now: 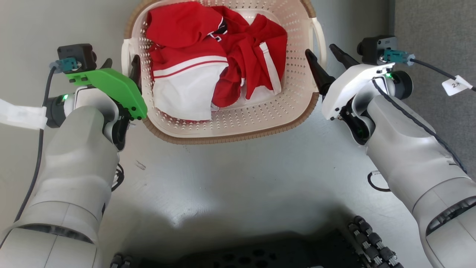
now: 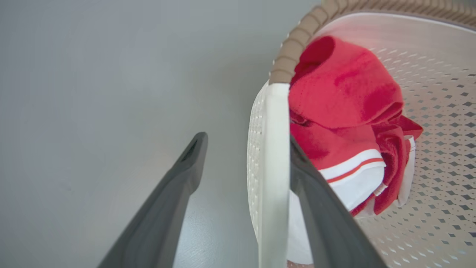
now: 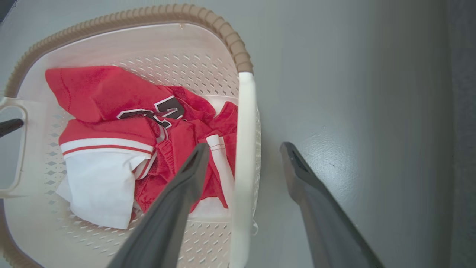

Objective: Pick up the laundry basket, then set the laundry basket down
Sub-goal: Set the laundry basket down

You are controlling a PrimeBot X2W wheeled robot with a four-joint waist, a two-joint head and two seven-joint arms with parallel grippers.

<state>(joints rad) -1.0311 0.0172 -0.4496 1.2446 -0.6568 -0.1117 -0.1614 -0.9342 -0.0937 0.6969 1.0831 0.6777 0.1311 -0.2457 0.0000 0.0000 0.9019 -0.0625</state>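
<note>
I find the basket (image 1: 238, 138) at the upper centre of the head view, its far end cut off by the top edge, with grey floor (image 1: 238, 178) around it. Its base rests on that floor. Red and white clothes (image 1: 208, 56) lie bunched inside. The left claw (image 1: 122, 59) sits at the upper left of that view, against the basket's left handle (image 1: 125, 56). In the left wrist view the left claw (image 2: 247, 138) stands wide open astride the handle (image 2: 275, 167): one finger (image 2: 316, 208) is inside the basket, close against the handle's inner face, and the other (image 2: 178, 186) is outside over the floor, apart from the wall. It grips nothing. The right claw (image 1: 319, 49) sits at the upper right of the head view, at the right handle (image 1: 319, 35). In the right wrist view the right claw (image 3: 244, 146) is likewise spread wide across its handle (image 3: 245, 111), one finger (image 3: 178, 197) over the clothes (image 3: 111, 96) inside, the other (image 3: 308, 186) outside above the floor. Neither finger presses the handle at the tip; lower down I cannot tell contact. At the left edge of that view, a dark fingertip (image 3: 9, 126) shows beside the far handle (image 3: 20, 149).
</note>
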